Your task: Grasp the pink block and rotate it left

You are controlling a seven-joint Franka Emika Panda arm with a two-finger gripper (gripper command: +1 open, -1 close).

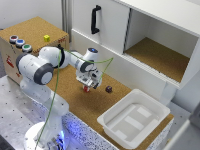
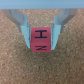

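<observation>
The hand [image 1: 87, 86] hangs low over the cork-topped table [image 1: 75, 102], toward the middle of the exterior view; its two fingers [image 2: 21, 26] are closed on the pink block [image 2: 40, 40], one finger pressed against each side of it. In the wrist view the pink block sits squarely between the fingers, its upper face bearing black letters, with cork showing all around it; whether it rests on the cork or is lifted clear of it cannot be told. In the exterior view the pink block [image 1: 86, 89] shows only as a small reddish spot under the fingertips. Just to the exterior view's right of it, apart from the hand, a dark cube [image 1: 108, 89] lies on the cork; farther right and nearer, a white tray [image 1: 134, 120] sits at the table's end. On the far left a raised cork-topped box [image 1: 35, 31] carries a yellow cube [image 1: 46, 38] and three round buttons [image 1: 20, 43] along its left edge; behind the table stands a white cabinet [image 1: 107, 27] with a black handle [image 1: 94, 19], and to its right an open shelf [image 1: 157, 55] with a cork floor.
</observation>
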